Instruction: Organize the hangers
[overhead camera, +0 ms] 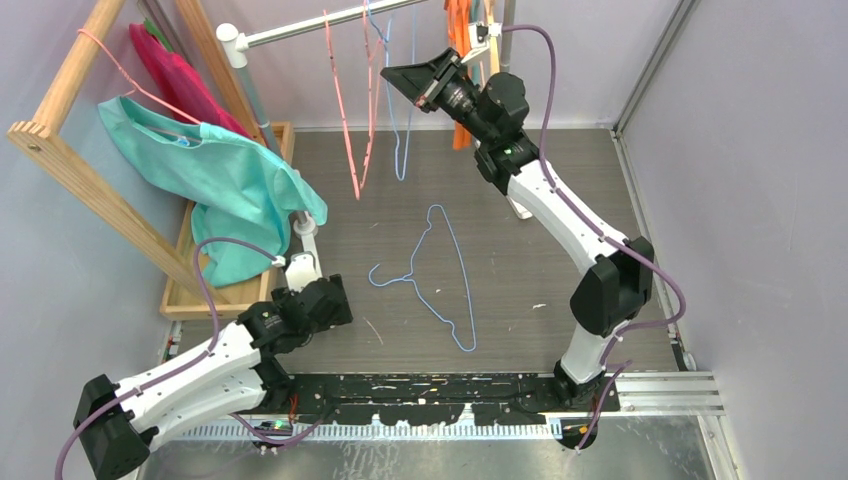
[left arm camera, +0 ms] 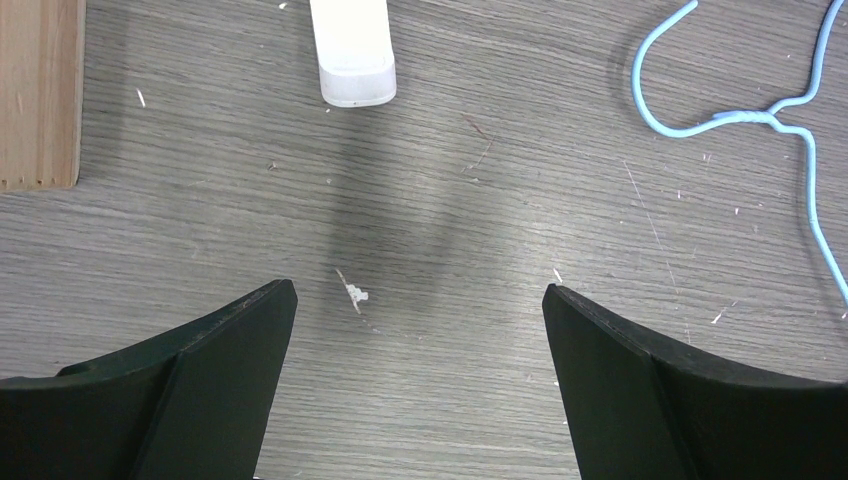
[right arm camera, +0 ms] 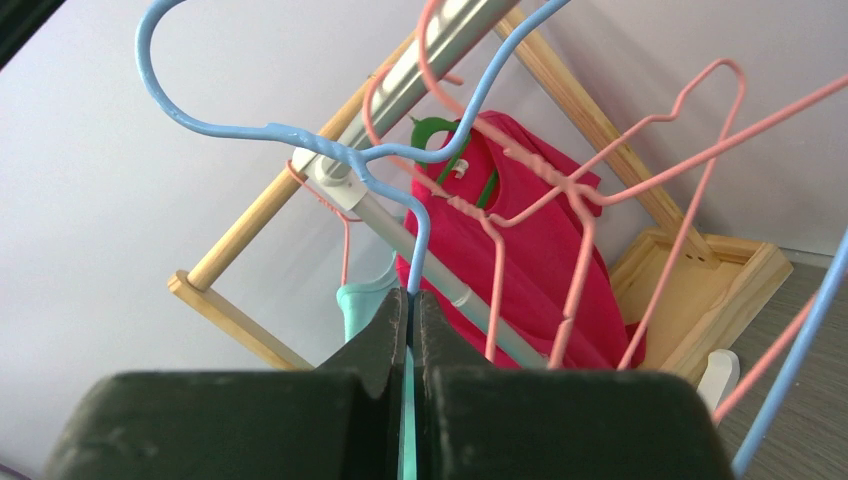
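Grey wood-grain floor is spread under both arms; the right gripper (right arm camera: 410, 298) is pinched shut on the wire of a light-blue hanger (right arm camera: 215, 125), whose hook is held up at the silver rail (right arm camera: 440, 35), at twelve o'clock in the overhead view; whether the hook is fully seated cannot be told. Hanging appears to be the step in hand; a clean release is called for next, once the hook is judged over the rail. The left gripper (left arm camera: 420, 295) is spread wide over bare floor, nothing held; a second light-blue hanger (overhead camera: 410, 279) lies flat at its three o'clock. Counted: two light-blue hangers for certain; two pink wire hangers (overhead camera: 356, 185) on the rail; the orange ones (overhead camera: 459, 40) cannot be counted.
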